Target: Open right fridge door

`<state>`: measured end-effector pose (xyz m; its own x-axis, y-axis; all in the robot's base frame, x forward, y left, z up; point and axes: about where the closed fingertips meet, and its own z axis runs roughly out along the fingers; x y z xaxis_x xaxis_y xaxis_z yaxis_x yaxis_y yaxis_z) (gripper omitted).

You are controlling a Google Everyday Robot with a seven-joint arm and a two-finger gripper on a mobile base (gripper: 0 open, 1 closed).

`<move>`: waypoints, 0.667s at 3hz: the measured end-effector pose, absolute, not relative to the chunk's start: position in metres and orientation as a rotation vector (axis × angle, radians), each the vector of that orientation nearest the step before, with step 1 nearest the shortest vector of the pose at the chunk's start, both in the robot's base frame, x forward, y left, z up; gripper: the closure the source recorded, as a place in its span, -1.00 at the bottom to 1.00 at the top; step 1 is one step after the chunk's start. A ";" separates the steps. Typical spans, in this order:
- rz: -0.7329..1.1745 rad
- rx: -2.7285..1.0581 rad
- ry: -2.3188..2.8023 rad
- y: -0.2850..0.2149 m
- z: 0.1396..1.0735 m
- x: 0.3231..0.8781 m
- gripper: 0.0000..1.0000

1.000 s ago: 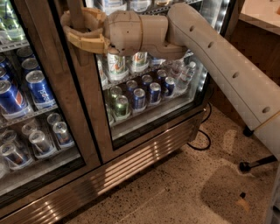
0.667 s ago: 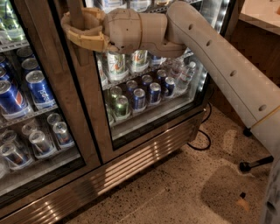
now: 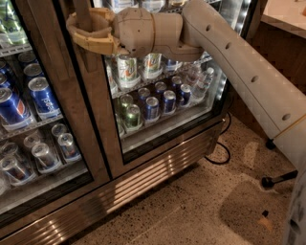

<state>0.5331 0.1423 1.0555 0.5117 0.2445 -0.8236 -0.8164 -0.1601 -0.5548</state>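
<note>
At top left, gripper (image 3: 87,29), seemingly clasping right fridge door (image 3: 98,125)

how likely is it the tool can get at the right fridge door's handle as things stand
Likely yes: the tool sits around the handle of the right fridge door, with nothing between them.

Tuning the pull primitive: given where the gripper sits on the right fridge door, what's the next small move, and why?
Probably a short, gentle pull away from the fridge. The beige two-finger gripper sits around the dark vertical handle of the tall glass-paned, steel-framed right fridge door, and the door looks fully shut, with no gap showing.
</note>
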 end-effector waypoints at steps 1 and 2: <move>1.012 -1.441 0.530 0.142 1.056 0.534 1.00; 1.005 -1.429 0.520 0.143 1.064 0.532 1.00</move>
